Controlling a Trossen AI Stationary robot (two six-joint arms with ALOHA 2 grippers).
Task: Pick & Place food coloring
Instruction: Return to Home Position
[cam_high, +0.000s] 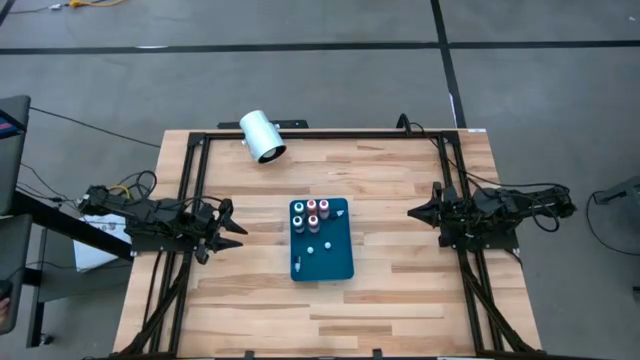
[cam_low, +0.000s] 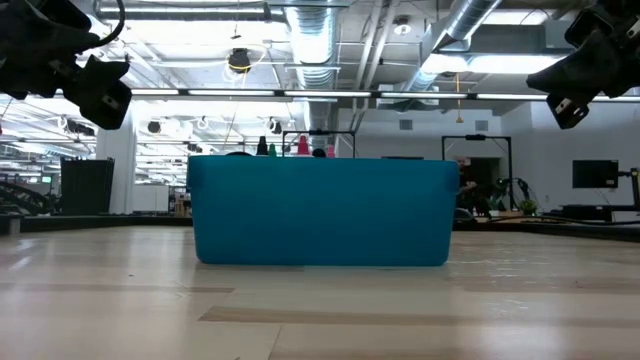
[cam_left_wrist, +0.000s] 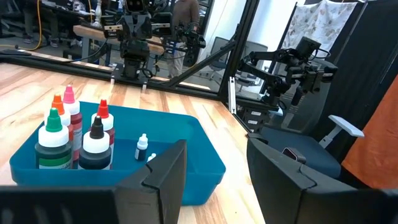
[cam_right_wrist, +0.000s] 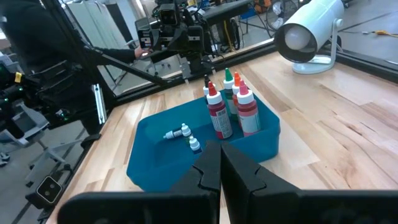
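The food coloring bottles (cam_high: 311, 213) stand upright in a cluster at the far end of a deep blue tray (cam_high: 340, 262) in mid-table. Their caps are red, orange, pink, green and black (cam_left_wrist: 74, 132) (cam_right_wrist: 230, 111). Two tiny white bottles (cam_left_wrist: 142, 148) (cam_right_wrist: 180, 132) stand on the tray floor nearer its middle. My left gripper (cam_high: 236, 229) (cam_left_wrist: 217, 180) hovers open left of the tray, pointing at it. My right gripper (cam_high: 414, 212) (cam_right_wrist: 221, 169) hovers shut right of the tray, also pointing at it. Neither touches anything.
A large white cylinder (cam_high: 262, 137) (cam_right_wrist: 308, 34) lies on a stand near the table's far edge, left of centre. A black frame (cam_high: 330, 133) runs along the far edge and both sides. In the low view the tray's near wall (cam_low: 320, 212) hides most of the bottles.
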